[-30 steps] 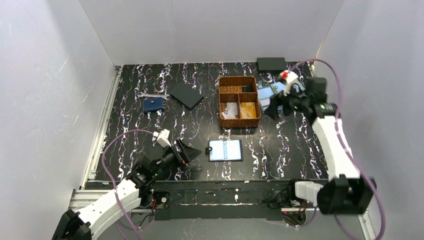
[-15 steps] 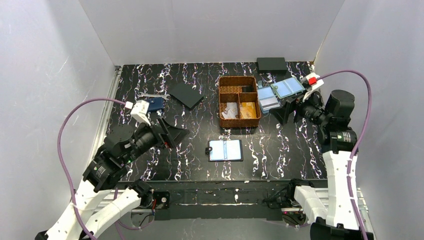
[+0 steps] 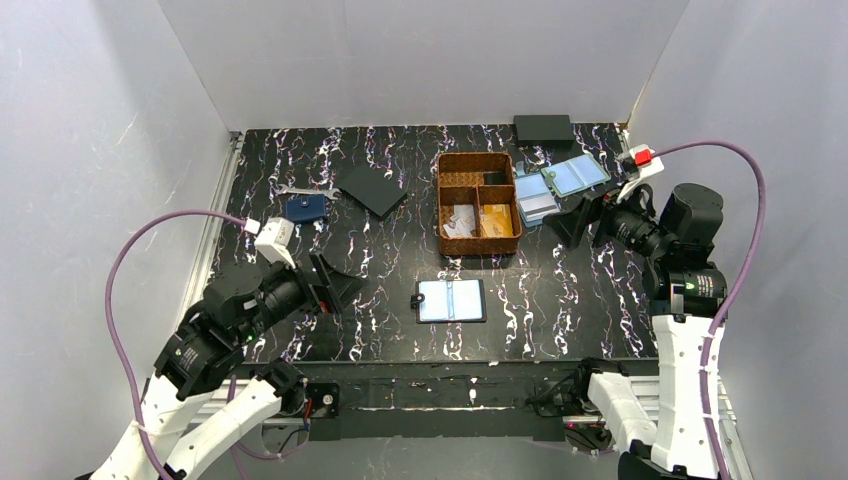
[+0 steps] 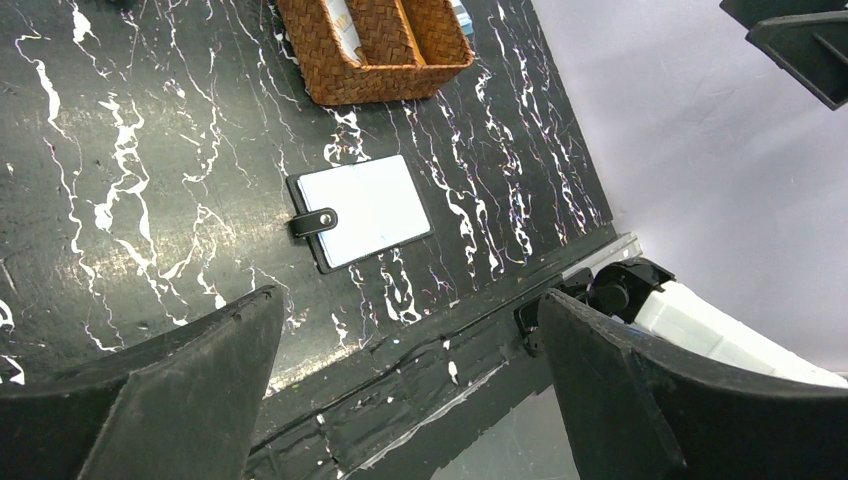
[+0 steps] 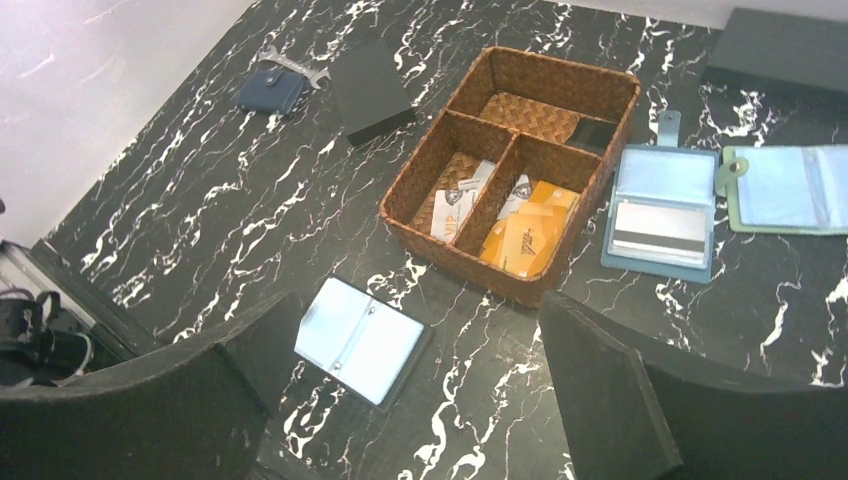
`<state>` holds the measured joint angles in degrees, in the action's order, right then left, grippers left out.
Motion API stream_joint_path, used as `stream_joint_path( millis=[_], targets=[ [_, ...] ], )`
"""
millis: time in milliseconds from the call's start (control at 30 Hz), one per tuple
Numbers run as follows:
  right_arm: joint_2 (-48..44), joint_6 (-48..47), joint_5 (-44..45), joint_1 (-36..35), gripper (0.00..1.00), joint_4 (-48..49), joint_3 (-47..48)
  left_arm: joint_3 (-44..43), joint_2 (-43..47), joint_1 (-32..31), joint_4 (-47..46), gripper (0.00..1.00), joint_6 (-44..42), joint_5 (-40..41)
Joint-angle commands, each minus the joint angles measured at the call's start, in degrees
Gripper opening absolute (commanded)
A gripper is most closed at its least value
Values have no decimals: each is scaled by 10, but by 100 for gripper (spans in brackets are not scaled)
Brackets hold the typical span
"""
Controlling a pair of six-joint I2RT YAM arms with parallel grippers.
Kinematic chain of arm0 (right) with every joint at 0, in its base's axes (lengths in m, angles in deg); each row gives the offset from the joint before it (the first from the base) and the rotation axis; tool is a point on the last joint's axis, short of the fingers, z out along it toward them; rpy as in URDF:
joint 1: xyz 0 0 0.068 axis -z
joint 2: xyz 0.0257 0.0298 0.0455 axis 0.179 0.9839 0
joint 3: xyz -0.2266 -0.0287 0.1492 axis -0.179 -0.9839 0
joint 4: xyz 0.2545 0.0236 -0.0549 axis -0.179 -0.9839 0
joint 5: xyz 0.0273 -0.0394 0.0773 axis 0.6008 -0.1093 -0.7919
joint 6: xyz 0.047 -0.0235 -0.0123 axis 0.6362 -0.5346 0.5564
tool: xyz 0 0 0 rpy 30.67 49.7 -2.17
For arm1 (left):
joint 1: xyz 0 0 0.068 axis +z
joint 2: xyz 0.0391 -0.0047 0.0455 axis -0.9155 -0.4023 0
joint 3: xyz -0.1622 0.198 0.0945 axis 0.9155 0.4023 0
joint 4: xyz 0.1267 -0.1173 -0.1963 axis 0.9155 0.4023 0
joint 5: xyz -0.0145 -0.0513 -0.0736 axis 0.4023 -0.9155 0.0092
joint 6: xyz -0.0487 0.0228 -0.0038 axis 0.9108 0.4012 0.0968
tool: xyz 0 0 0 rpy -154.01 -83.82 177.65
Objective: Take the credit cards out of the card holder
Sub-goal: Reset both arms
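Card holder [image 3: 451,300]: lies open and flat on the surface [image 3: 560,290], near its front edge and about midway between the two arms, with its black rim showing and its pale blue leaves facing up
Sleeves [image 5: 345,325]: look plain and bare in both wrist views, though a pale card tucked inside would be hard to make out
Credit cards [image 3: 495,220]: the orange-gold ones lie piled in the near right compartment of the basket, well apart from the holder
Basket [image 3: 441,200]: woven and brown, just behind the holder, with white cards or papers in its near left compartment
Left hand [image 3: 338,280]: fingers spread wide with nothing between them, raised over the surface left of the holder
Right hand [image 3: 580,220]: also spread wide and empty, up in the air right of the basket
Done so far: judging by the bare sleeves and the filled basket, the cards seem to be out
Left to do: probably nothing, unless a card hides in a sleeve
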<state>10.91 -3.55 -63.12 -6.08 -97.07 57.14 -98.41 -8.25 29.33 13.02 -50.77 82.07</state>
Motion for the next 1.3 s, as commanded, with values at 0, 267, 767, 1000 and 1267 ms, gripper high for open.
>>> stream_joint_path(
  millis=[0, 267, 767, 1000, 1267],
  targets=[
    [-7, 53, 33, 7, 98, 6, 22, 2, 13, 1, 14, 98, -11, 8],
    [-10, 62, 38, 11, 98, 4, 34, 5, 24, 1, 19, 98, -10, 7],
    [-23, 57, 60, 15, 98, 5, 32, 16, 50, 1, 20, 98, 0, 1],
    [-22, 50, 64, 17, 98, 2, 27, 30, 60, 1, 19, 98, 4, 0],
    [-15, 53, 57, 25, 98, 3, 30, 41, 58, 1, 12, 98, 4, -6]
  ],
)
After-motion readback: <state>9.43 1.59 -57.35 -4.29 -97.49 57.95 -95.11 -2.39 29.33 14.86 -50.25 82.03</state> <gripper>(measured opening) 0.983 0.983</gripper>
